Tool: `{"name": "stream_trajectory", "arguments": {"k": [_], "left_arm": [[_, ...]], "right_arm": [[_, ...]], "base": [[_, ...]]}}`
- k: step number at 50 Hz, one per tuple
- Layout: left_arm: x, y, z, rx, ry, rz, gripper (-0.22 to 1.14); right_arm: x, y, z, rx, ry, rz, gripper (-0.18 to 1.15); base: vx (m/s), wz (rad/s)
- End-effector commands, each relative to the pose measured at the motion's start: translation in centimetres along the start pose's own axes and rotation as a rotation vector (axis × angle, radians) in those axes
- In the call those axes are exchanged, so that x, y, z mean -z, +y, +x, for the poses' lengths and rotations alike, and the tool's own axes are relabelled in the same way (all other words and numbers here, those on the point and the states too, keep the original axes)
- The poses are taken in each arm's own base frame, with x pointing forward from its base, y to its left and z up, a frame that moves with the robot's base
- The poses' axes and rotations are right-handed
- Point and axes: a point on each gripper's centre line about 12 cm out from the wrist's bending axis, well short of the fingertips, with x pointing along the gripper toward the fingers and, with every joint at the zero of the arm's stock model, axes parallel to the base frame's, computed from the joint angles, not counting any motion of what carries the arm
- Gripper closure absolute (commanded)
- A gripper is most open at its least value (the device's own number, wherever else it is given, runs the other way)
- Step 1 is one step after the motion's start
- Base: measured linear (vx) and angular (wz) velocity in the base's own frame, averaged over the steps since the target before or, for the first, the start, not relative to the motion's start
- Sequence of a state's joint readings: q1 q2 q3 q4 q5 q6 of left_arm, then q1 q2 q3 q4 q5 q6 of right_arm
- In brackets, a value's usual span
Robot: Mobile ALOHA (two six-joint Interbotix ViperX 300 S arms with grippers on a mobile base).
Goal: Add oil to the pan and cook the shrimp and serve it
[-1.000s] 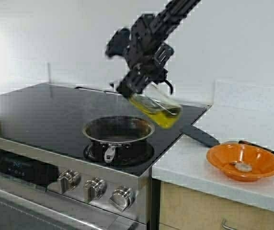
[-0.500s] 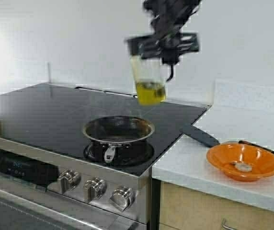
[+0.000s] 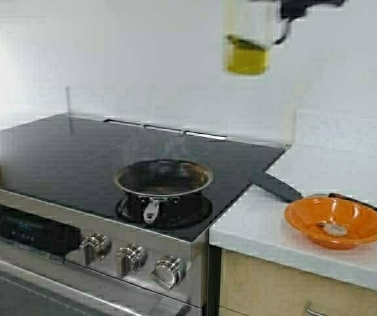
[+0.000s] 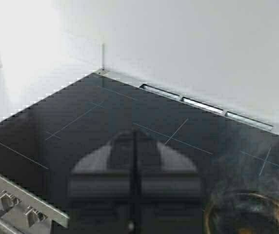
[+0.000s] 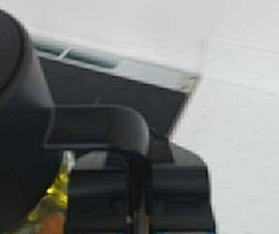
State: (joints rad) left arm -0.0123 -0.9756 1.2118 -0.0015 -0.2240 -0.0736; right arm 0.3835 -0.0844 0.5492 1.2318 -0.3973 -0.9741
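The right gripper (image 5: 134, 195) pinches the oil (image 3: 246, 58) cruet's handle, upright up and to the right of the pan (image 3: 163, 179) — probably so nothing drips; the left gripper (image 4: 134, 183), pressed together, idles.

A clear glass cruet of yellow-green oil (image 3: 246, 56) hangs upright high above the black glass stovetop (image 3: 76, 148), where the small round steel-rimmed pan (image 3: 163, 179) sits; a shallow orange bowl (image 3: 335, 221) rests on the white counter (image 3: 337, 178).

Bright glare at left; cruet (image 3: 246, 36) motion-blurred, right wrist view unfocused.
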Motion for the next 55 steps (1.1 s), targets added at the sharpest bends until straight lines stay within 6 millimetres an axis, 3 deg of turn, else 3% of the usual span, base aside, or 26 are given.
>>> {"name": "stream_trajectory", "arguments": {"k": [1, 13, 24, 41, 55], "left_arm": [[-0.3, 0.0, 0.2, 0.001, -0.008, 0.002, 0.89], [-0.3, 0.0, 0.1, 0.000, -0.008, 0.000, 0.89], [-0.2, 0.0, 0.1, 0.000, -0.006, 0.005, 0.89], [0.0, 0.0, 0.1, -0.001, -0.003, 0.017, 0.89], [0.7, 0.1, 0.0, -0.001, 0.014, 0.023, 0.89]], "right_arm": [[-5.0, -5.5, -2.0, 0.025, -0.079, 0.090, 0.90], [-7.3, -14.9, -1.2, 0.162, -0.083, 0.067, 0.90], [-7.2, -22.4, 1.2, 0.320, -0.061, 0.092, 0.90], [-4.3, -30.2, 7.6, 0.520, -0.030, 0.052, 0.90], [0.3, -36.4, 12.4, 0.666, -0.048, 0.096, 0.90]], "base": [[0.00, 0.00], [0.00, 0.00], [0.00, 0.00], [0.00, 0.00], [0.00, 0.00]]}}
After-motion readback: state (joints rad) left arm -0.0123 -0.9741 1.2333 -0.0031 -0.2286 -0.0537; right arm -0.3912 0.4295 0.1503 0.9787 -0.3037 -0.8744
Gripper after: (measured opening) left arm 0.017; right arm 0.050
